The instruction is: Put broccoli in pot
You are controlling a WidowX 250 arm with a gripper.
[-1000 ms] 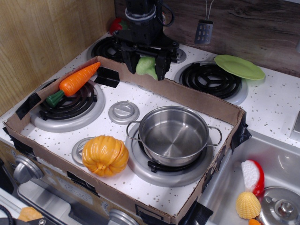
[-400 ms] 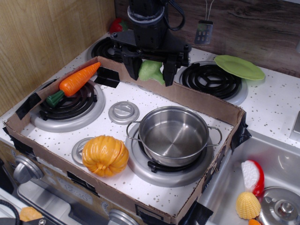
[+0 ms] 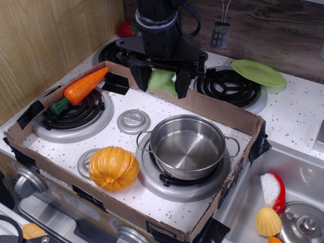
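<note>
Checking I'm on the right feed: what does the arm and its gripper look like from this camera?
The arm is a black cylindrical column with a pale grey ring near its top and a black cable looping off its right side. It ends in a wide black angular crossbar. The gripper has two blocky black fingers pointing downward. No markings or labels are readable.

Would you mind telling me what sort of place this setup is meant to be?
Most likely a toy kitchen: a stovetop with coil burners, a steel pot on one, a sink at right, and plastic food such as the pumpkin.
</note>
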